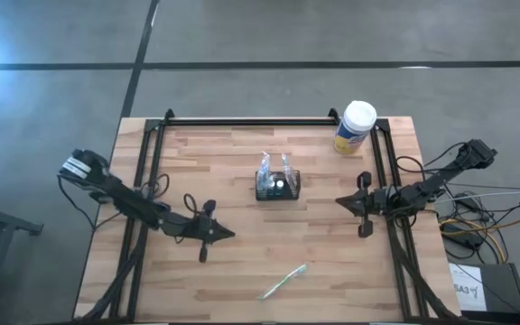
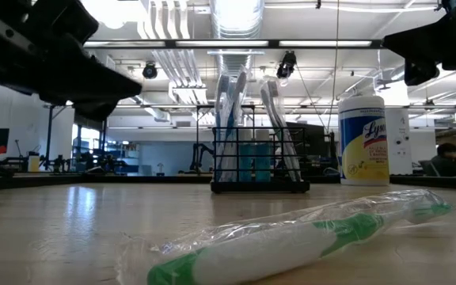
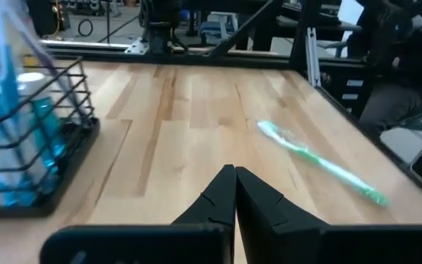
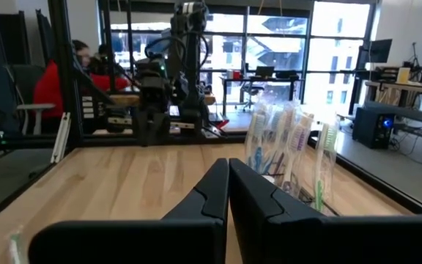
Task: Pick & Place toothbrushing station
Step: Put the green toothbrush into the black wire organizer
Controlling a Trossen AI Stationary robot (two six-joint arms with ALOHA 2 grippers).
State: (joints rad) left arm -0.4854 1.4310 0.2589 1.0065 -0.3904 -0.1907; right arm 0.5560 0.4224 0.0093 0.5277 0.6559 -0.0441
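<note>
The toothbrushing station (image 1: 277, 186) is a small black wire holder standing on its base at the table's middle, with wrapped toothbrushes upright in it (image 2: 258, 142) (image 4: 284, 147) (image 3: 28, 132). A green-and-white toothbrush in clear wrap (image 1: 283, 282) lies flat near the front edge (image 2: 291, 233) (image 3: 321, 161). My left gripper (image 1: 231, 234) is shut and holds nothing, left of the station and above the table (image 3: 234, 176). My right gripper (image 1: 339, 200) is shut and holds nothing, right of the station (image 4: 228, 172).
A white-capped canister with a yellow label (image 1: 356, 127) stands at the far right corner (image 2: 362, 141). Black frame rails (image 1: 242, 122) run along the table's far, left and right edges. Only the green-and-white toothbrush lies on the wood between the station and the front edge.
</note>
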